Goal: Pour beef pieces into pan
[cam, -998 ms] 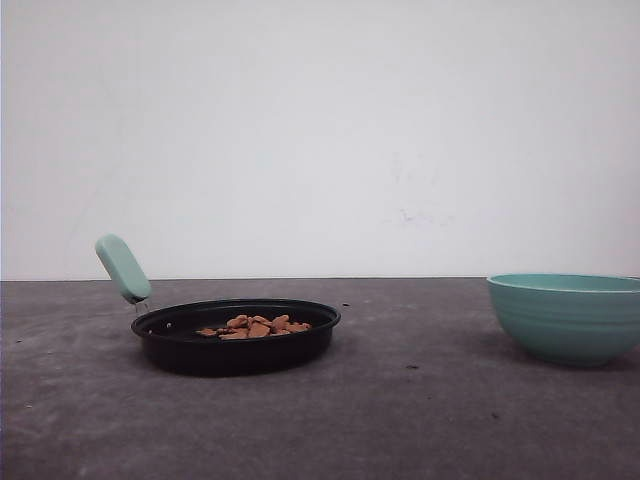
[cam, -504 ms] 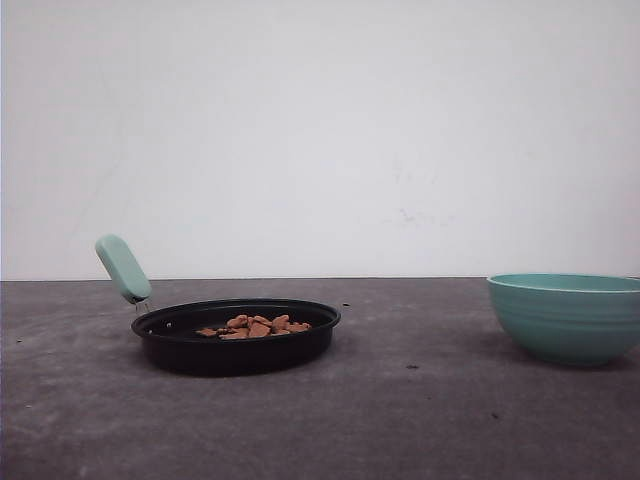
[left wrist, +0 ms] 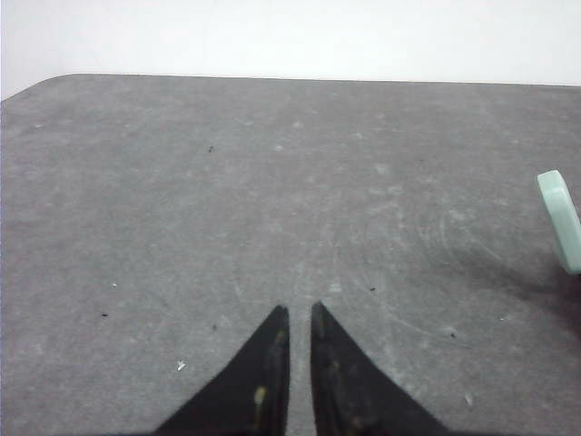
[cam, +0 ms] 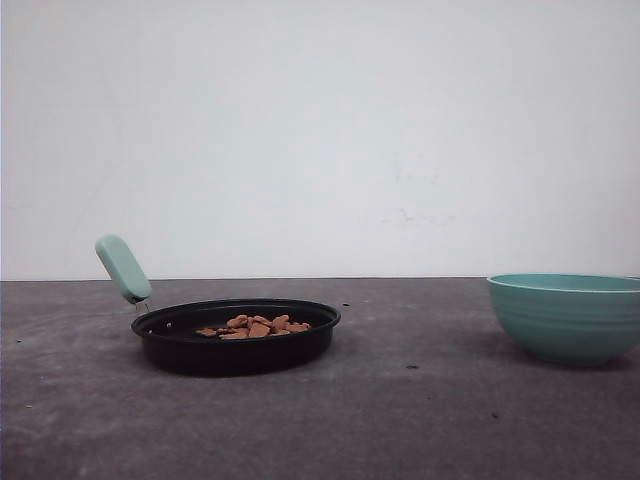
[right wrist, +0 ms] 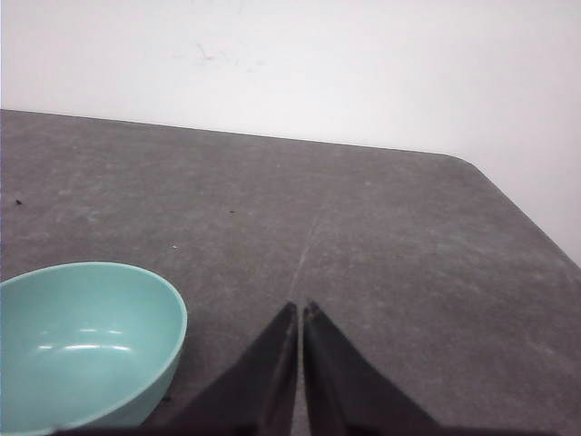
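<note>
Pan: the pan (cam: 236, 338) sits on the grey tabletop (cam: 400, 420) left of centre in the front view, shallow and black, its mint-green handle (cam: 123, 268) angled up and away to the left.
Beef pieces: the beef pieces (cam: 255, 326) lie in a small orange-brown heap inside the pan, toward its middle and right, all below the rim.
Bowl: a teal bowl (cam: 566, 316) stands upright at the right side of the front view, well apart from the pan; in the right wrist view its inside (right wrist: 77, 336) looks empty, though the lowest part is cut off by the frame.
Left claw: the left claw (left wrist: 293, 315) hovers over bare tabletop, its two dark fingers nearly together with only a thin slit between the tips, gripping nothing.
Right claw: the right claw (right wrist: 300, 310) has its fingers pressed tip to tip, gripping nothing, just beside the bowl.
Edges: the left wrist view shows a rounded tabletop corner (left wrist: 54, 80) against the white wall; the right wrist view shows the opposite rounded corner (right wrist: 472, 165) and the side edge running down from it.
Open room: a wide bare stretch lies between pan and bowl, and more in front of both.
Across views: the left wrist view catches the handle's pale tip (left wrist: 563, 218) at its side.
</note>
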